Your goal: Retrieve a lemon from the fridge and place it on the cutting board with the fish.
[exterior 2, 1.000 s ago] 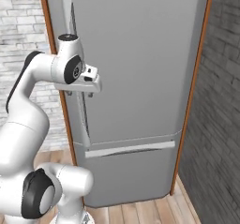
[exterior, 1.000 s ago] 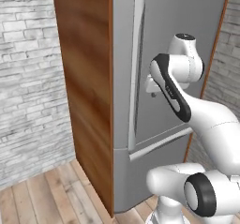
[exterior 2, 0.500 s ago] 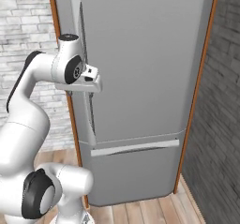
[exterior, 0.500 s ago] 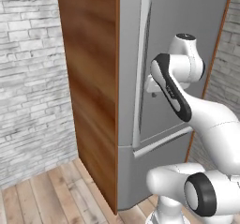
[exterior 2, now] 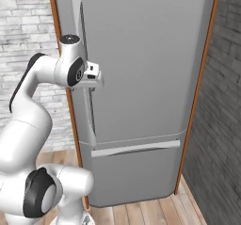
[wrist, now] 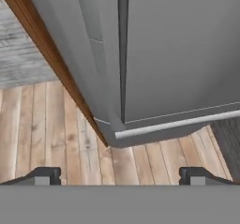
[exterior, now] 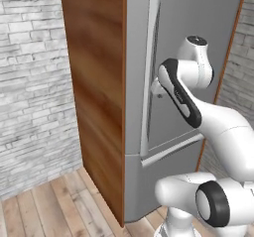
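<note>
Tall grey metal fridge (exterior 2: 141, 78) closed, long vertical handle (exterior: 150, 72) at door's 9 o'clock edge, lower drawer (exterior 2: 134, 172) shut beneath. Brown wood side panel (exterior: 96, 82) flanking fridge at 9 o'clock; thin wood strip (exterior 2: 200, 87) at 3 o'clock. Two-finger gripper (wrist: 120, 175) spread wide, empty, close before handle, not touching. Pale brick wall (exterior: 32, 82) and plank floor (wrist: 51, 134) around.

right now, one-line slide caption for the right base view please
White robot arm holds its open two-finger gripper beside the long vertical handle of the closed tall grey metal fridge.
</note>
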You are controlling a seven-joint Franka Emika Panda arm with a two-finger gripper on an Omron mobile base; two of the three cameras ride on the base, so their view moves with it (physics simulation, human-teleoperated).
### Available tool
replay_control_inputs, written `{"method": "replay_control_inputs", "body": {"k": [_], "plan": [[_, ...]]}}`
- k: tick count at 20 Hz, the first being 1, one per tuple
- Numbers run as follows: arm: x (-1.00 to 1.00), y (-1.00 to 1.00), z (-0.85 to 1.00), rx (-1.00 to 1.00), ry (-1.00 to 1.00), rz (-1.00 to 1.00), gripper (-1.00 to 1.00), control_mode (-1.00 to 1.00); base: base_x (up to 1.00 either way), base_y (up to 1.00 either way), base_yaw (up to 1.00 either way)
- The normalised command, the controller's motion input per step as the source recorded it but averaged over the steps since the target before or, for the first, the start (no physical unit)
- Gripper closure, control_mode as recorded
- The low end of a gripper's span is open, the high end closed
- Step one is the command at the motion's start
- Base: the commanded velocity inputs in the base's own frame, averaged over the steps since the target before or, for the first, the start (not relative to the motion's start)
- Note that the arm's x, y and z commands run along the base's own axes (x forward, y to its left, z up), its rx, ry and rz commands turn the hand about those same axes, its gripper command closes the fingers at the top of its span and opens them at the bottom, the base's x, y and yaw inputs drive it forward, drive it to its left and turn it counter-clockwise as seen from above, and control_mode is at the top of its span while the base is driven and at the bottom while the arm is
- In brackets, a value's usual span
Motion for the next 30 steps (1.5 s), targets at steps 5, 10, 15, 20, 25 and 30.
{"method": "replay_control_inputs", "body": {"k": [5, 10, 15, 20, 25, 30], "plan": [[0.36, 0.27, 0.00, 0.01, -0.11, 0.08, -1.00, -1.00, 0.00, 0.00, 0.00], [0.45, 0.15, 0.00, 0.00, 0.00, 0.00, -1.00, -1.00, 0.00, 0.00, 0.00], [0.21, -0.03, -0.01, 0.00, 0.00, 0.01, -1.00, -1.00, 0.00, 0.00, 0.00], [0.44, 0.00, -0.03, 0.00, -0.02, 0.02, -1.00, -1.00, 0.00, 0.00, 0.00], [0.15, 0.00, 0.00, 0.00, -0.01, 0.04, -1.00, -1.00, 0.00, 0.00, 0.00], [0.27, 0.07, 0.00, 0.00, -0.01, 0.04, -1.00, -1.00, 0.00, 0.00, 0.00]]}}
